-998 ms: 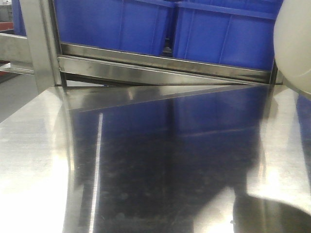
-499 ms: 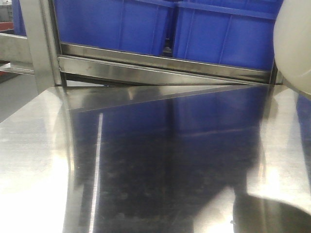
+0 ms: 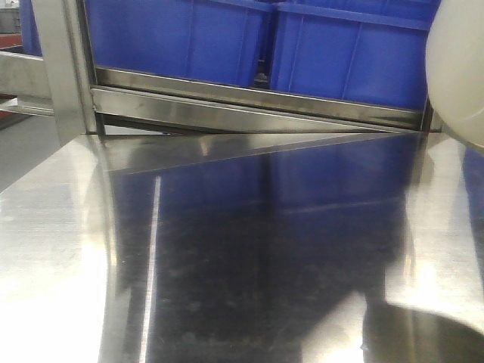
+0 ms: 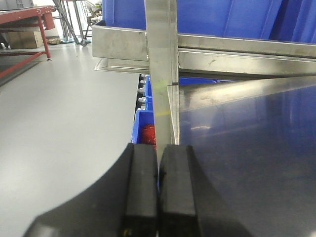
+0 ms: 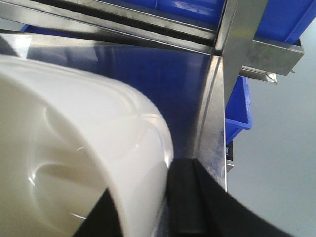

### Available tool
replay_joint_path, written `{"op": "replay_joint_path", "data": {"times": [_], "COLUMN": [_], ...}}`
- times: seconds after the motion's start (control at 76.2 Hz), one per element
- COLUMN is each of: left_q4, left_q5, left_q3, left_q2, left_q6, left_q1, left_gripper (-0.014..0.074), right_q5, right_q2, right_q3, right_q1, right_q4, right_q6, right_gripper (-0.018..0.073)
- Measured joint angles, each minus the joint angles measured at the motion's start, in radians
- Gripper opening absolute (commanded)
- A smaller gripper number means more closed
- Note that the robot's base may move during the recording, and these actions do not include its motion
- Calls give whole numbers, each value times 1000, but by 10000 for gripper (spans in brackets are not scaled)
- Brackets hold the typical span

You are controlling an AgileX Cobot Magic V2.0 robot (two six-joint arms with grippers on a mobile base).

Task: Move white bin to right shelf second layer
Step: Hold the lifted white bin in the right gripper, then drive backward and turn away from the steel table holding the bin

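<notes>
The white bin (image 3: 457, 72) hangs at the right edge of the front view, lifted above the steel tabletop (image 3: 249, 249). In the right wrist view the white bin (image 5: 74, 148) fills the left half. My right gripper (image 5: 148, 207) is shut on its rim, one black finger inside the wall and one finger (image 5: 185, 197) outside. My left gripper (image 4: 158, 192) is shut and empty, hovering at the table's left edge by a steel post (image 4: 160, 69). No roller lanes of the right shelf second layer show; only a steel shelf rail (image 3: 249, 102) is visible.
Blue crates (image 3: 227, 34) stand on the shelf behind the rail. A steel upright (image 5: 237, 44) stands at the table's right corner, with a blue crate (image 5: 239, 111) below it. More blue crates (image 4: 145, 123) sit low left of the table. Grey floor lies on both sides.
The white bin has not moved at the right edge of the front view. Nothing else has visibly moved.
</notes>
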Motion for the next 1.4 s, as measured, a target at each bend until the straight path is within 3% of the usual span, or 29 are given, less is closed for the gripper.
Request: {"op": "replay_joint_path", "data": {"times": [1.405], "left_q4": [0], "left_q5": [0], "left_q3": [0], "left_q2": [0], "left_q6": [0], "left_q1": [0], "left_gripper": [85], "right_q5": [-6], "right_q2": [0], "right_q3": [0], "right_q1": [0], "right_q4": [0], "right_q6": [1], "right_gripper": [55]}}
